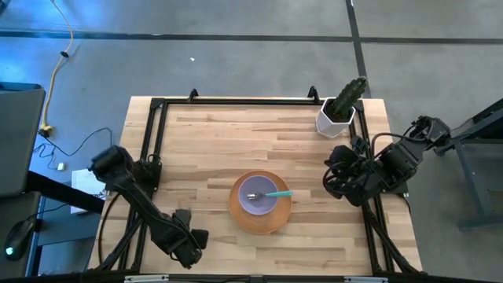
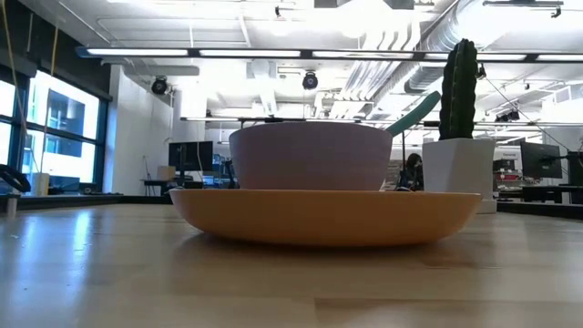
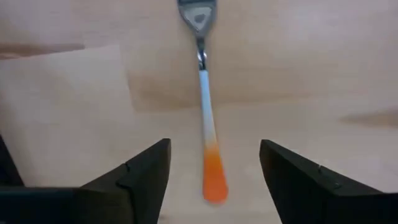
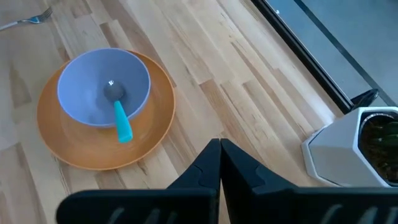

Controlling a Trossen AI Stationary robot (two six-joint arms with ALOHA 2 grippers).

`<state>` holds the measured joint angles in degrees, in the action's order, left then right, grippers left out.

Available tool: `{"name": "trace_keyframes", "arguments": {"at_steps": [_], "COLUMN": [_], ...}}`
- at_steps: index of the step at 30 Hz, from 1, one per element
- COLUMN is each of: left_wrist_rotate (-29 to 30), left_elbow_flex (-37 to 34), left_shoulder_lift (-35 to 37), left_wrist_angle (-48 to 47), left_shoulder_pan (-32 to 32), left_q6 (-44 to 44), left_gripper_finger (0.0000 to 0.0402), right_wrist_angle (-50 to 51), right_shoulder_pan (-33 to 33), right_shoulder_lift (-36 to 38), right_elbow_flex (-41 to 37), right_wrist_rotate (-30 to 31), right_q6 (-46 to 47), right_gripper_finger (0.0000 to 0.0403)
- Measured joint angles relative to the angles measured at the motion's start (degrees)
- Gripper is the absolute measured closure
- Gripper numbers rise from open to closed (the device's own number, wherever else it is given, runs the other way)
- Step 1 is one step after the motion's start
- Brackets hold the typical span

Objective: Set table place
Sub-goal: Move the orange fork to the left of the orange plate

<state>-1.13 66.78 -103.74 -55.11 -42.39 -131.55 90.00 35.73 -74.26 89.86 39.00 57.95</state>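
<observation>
The lavender bowl [image 1: 256,196] stands on the round orange plate [image 1: 260,218] near the table's front middle. The teal-handled spoon [image 1: 277,193] lies with its head in the bowl and its handle on the rim, pointing right. The fork [image 3: 205,106] lies flat on the wood, orange handle end [image 3: 214,180] toward my left gripper. My left gripper [image 3: 214,144] is open at the front left [image 1: 189,248], its fingers on either side of the handle end, not touching it. My right gripper [image 4: 219,155] is shut and empty, right of the plate [image 1: 339,178].
A white pot with a cactus [image 1: 339,110] stands at the far right corner, just beyond my right gripper. The black frame [image 1: 153,141] runs along the table's edges. Bare wood [image 1: 228,141] lies between the plate and the far edge.
</observation>
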Motion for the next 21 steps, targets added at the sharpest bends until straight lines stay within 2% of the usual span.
{"name": "trace_keyframes", "arguments": {"at_steps": [5,14,17,21], "left_wrist_rotate": [1.6,-0.8,-0.4,1.9], "left_elbow_flex": [0.0,0.3,0.4,0.4], "left_shoulder_lift": [-3.1,-6.6,-6.7,-6.8], "left_wrist_angle": [1.8,3.0,3.2,3.9], "left_shoulder_pan": [0.7,2.8,3.1,3.4], "left_q6": [-1.5,0.3,1.5,2.0], "left_gripper_finger": [0.0186,0.0227,0.0268,0.0366], "right_wrist_angle": [0.0,0.0,0.0,0.0], "right_shoulder_pan": [0.0,0.0,0.0,0.0], "right_shoulder_lift": [0.0,0.0,0.0,0.0], "right_elbow_flex": [0.0,0.0,0.0,0.0], "right_wrist_rotate": [0.0,-1.5,-1.9,-2.0], "right_q6": [-0.8,-1.5,-1.7,-2.1], "right_gripper_finger": [0.0403,0.0403,0.0403,0.0403]}}
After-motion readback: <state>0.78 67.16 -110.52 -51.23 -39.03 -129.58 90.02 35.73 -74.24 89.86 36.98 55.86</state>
